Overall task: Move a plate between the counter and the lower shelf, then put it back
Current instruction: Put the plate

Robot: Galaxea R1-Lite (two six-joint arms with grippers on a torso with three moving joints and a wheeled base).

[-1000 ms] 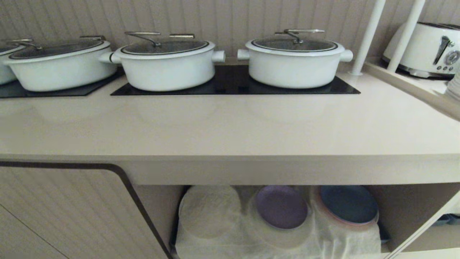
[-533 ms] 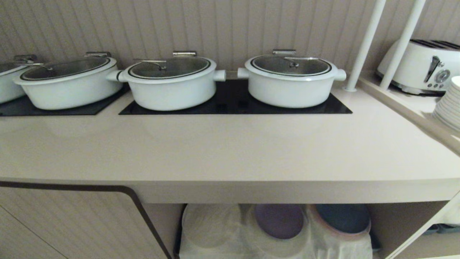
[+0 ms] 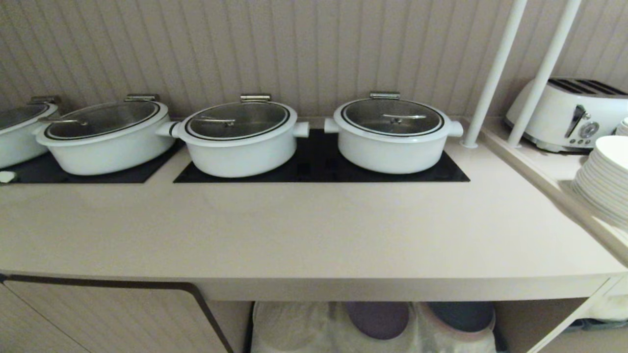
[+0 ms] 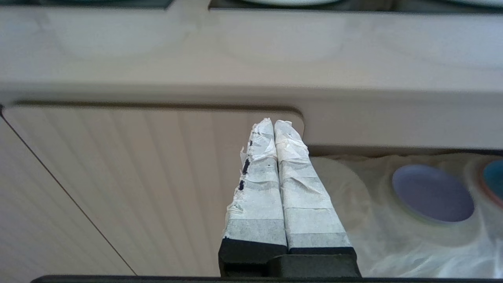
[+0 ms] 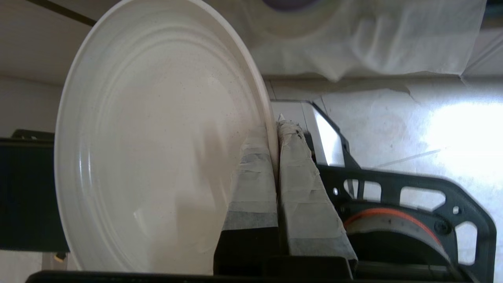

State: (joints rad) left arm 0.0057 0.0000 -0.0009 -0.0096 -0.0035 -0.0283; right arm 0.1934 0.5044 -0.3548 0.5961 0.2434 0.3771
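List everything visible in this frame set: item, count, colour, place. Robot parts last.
plate: one, cream, pinched at its rim by the right pincer, below counter level
counter: one, pale beige, across the head view
hob panels: two, black, inset in the counter
pots: four, white with glass lids, on the hob panels
lower shelf: one, beige recess under the counter
cloth: one, white gauze, draped over the shelf floor
purple plate: one, on the shelf
blue plate: one, on the shelf
white plates: one stack, side ledge
toaster: one, white, side ledge
poles: two, white
cabinet door: one, ribbed beige
left pincer: shut, empty, before the door
right pincer: shut on the plate
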